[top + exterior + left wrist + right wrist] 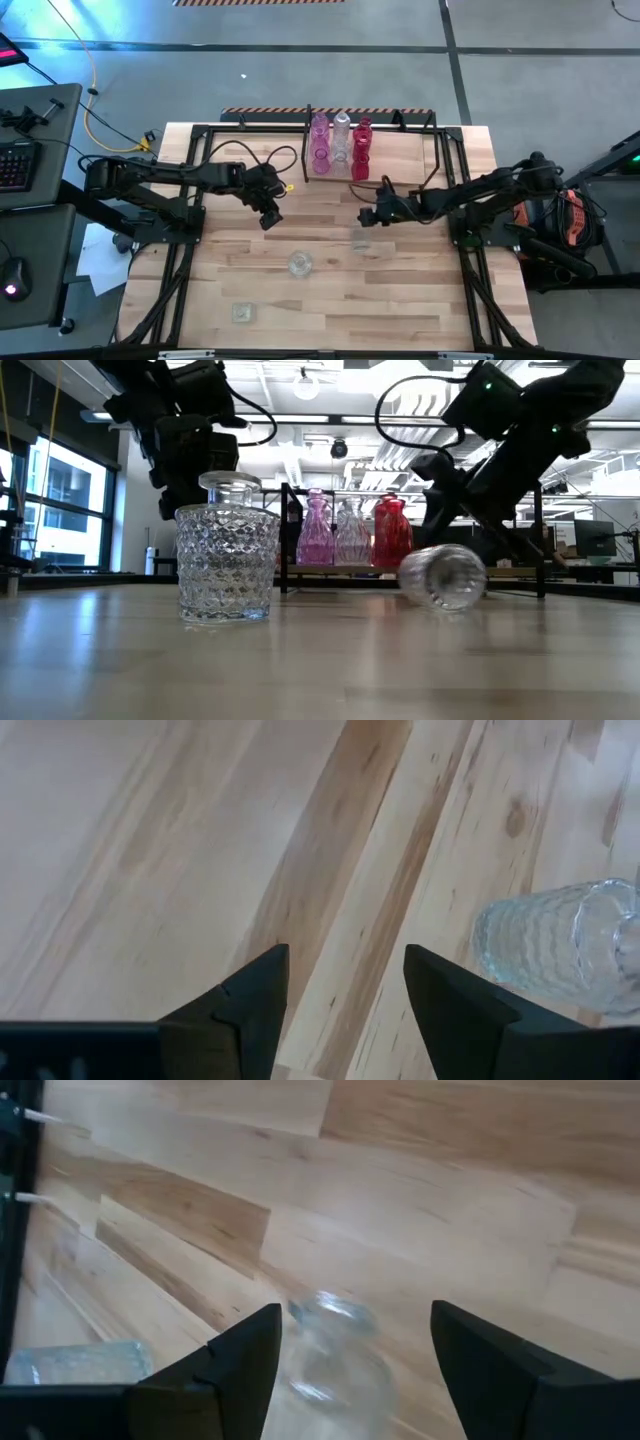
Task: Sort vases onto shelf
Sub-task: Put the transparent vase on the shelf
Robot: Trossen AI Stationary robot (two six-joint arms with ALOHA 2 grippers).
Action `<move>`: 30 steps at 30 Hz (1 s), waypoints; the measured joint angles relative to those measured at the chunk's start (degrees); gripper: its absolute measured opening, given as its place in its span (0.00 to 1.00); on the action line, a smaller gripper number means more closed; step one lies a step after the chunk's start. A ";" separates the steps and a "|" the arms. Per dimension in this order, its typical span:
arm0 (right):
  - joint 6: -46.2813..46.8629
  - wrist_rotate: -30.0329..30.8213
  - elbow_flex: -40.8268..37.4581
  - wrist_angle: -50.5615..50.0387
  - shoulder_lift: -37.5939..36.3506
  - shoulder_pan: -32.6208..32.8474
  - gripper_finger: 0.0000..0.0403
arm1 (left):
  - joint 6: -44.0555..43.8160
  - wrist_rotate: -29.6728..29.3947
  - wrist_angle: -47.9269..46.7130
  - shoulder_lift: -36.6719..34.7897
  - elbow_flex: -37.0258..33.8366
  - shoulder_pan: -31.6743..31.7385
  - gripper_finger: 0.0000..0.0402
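High view: we see both the left gripper and the right gripper partly open and empty; the toppled clear vase at centre (lying sideways) may roll across the tabletop.

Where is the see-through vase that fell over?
The tipped clear vase lies on its side on the table, right of the middle in the high view, just in front of the right pincer and right of an upright clear vase.

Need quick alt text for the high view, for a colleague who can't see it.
Both open grippers, left gripper and right gripper, hover mid-table. Pink, clear and red vases fill the shelf; three clear vases remain on the table.
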 joint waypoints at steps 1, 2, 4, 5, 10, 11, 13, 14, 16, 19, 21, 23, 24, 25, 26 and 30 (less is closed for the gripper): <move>-0.24 -0.89 0.00 0.26 0.00 -0.55 0.59 | 0.00 0.01 0.08 0.00 0.00 0.04 0.47; -0.40 -1.65 0.00 0.29 0.00 -1.09 0.59 | -0.02 0.00 0.08 0.00 0.00 0.04 0.47; -0.55 -3.20 0.00 -0.38 0.00 -1.98 0.59 | -0.07 0.00 0.08 0.00 0.00 0.04 0.47; -0.72 -3.93 0.00 -1.01 0.00 -2.33 0.59 | -0.37 0.00 0.08 0.00 0.00 0.04 0.47; -1.80 -5.56 0.00 -5.12 0.02 -3.21 0.59 | -0.48 0.00 0.07 0.00 0.00 0.03 0.47; -1.85 -5.63 0.00 -6.21 0.02 -3.21 0.59 | -0.48 0.00 0.06 0.00 0.00 0.03 0.47; -1.87 -6.46 0.06 -8.36 0.02 -3.21 0.59 | -0.48 0.00 0.06 0.00 0.00 0.02 0.47; -1.87 -6.89 0.07 -9.69 0.02 -3.21 0.59 | -0.48 0.00 0.06 0.00 0.00 0.02 0.47; -1.97 -7.89 0.07 -12.21 0.04 -3.19 0.58 | -0.48 0.00 0.06 0.00 0.00 0.02 0.47; -2.10 -8.55 0.15 -13.75 0.02 -3.21 0.54 | -0.15 -0.02 0.06 0.00 0.00 0.02 0.47; -2.11 -8.66 0.15 -14.19 0.00 -3.16 0.48 | -0.17 -0.04 0.04 0.00 0.00 0.02 0.47; -2.34 -8.90 0.15 -14.47 0.00 -3.14 0.42 | -0.46 -0.04 0.02 0.00 0.00 0.02 0.47; -2.66 -9.29 0.13 -14.61 0.02 -3.13 0.38 | -0.47 -0.09 0.00 0.00 0.00 0.02 0.47; -2.89 -9.78 0.11 -14.69 0.02 -3.11 0.35 | -0.47 -0.09 0.00 0.00 0.00 0.02 0.47; -3.05 -10.31 0.08 -14.68 0.03 -3.09 0.31 | -0.46 -0.09 0.00 0.00 0.00 0.02 0.47; -3.09 -11.60 0.07 -13.57 0.07 -2.99 0.19 | -0.48 -0.09 0.00 0.00 0.00 0.02 0.47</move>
